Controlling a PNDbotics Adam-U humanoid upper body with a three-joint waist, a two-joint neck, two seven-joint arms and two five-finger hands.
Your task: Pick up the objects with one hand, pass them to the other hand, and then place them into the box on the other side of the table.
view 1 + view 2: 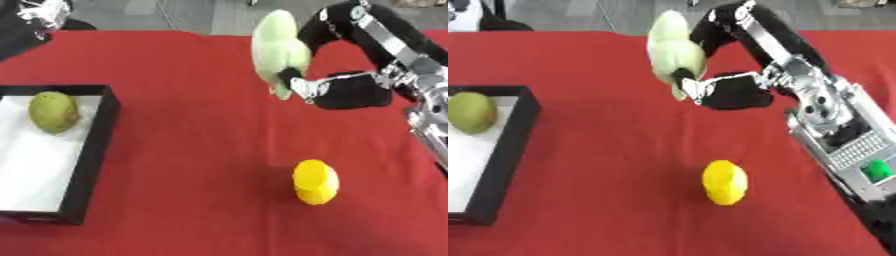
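One hand: right hand (350, 90), upper right, fingers curled round pale green toy (278, 50)
Box (92, 150): left, holds green fruit (52, 112)
Bench (192, 150): yellow fruit (315, 182), lower centre

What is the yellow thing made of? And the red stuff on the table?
The yellow thing looks like smooth, matte plastic, a toy fruit perhaps: bright colour, paler on the right, no sheen; hard to say for sure. The red cover looks like soft cloth or felt: flat, dull, without reflections.
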